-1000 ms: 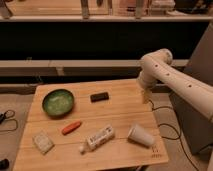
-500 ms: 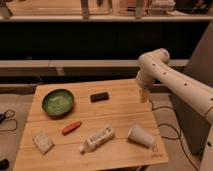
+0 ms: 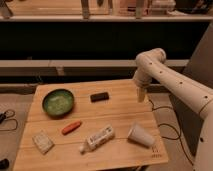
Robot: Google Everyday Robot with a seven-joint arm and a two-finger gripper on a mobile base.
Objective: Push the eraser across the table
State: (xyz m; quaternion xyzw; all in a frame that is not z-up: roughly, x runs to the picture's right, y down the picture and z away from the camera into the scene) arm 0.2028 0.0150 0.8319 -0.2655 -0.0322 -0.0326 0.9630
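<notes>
The gripper (image 3: 141, 96) is seen pointing downward at the end of the white arm (image 3: 172, 82), over the far right part of the table (image 3: 120, 112), near its right edge. Its fingers are spread as wide as they go, and nothing is held between them; whether their tips touch the wood cannot be told.

The eraser (image 3: 99, 96), a small flat black block, is found lying flat on the planks, level with the fingers and well apart from them toward the left of the view, with bare wood between the two. It is touched by nothing.

Farther from the fingers on that same side, beyond the eraser, a green bowl (image 3: 45, 106) is set upright. A white paper cup (image 3: 140, 135) is seen tipped on its side almost straight in front of the fingers, toward the near edge of the table. A white bottle (image 3: 98, 138) lies on its side nearer the viewer and left of the fingers, just beside the cup. An orange carrot-like item (image 3: 71, 127) is placed between the bottle and the bowl. A pale rectangular packet (image 3: 43, 141) is found at the near left corner, the spot farthest from the fingers. A small dark mark (image 3: 156, 153) is seen at the near right corner, in front of the fingers and past the cup.
</notes>
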